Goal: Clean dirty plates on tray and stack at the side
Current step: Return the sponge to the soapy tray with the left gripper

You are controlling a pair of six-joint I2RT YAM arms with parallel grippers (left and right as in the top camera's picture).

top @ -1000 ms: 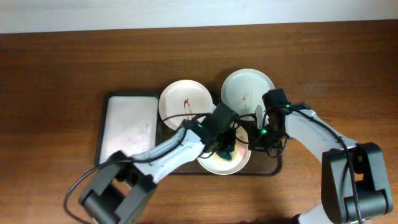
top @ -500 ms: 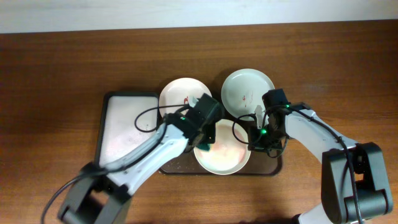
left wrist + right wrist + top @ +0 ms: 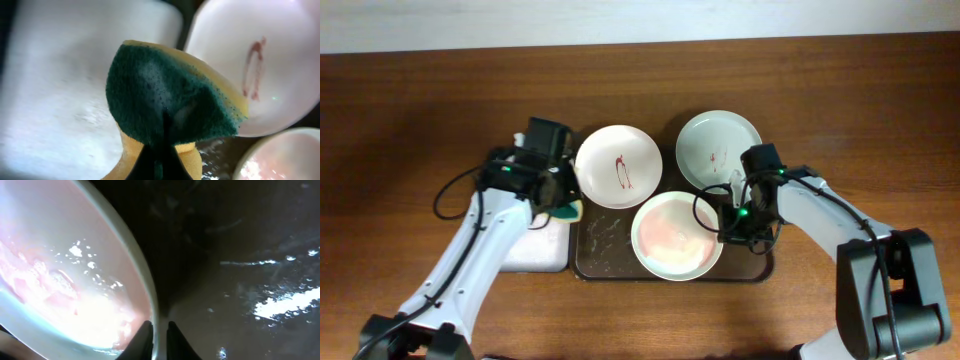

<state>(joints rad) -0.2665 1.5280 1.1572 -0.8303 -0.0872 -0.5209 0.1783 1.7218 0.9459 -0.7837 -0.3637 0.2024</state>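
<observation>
My right tool pinches the rim of the smeared plate at the near edge of the tray, I judge to steady it for scrubbing. My left tool grips the sponge just off the tray's left edge. A red-streaked plate and a greenish plate wait at its far edge. No writing is readable.

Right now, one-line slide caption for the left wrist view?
Left gripper holds a green-and-yellow sponge over the white tray's edge, beside a red-smeared round white plate.
</observation>
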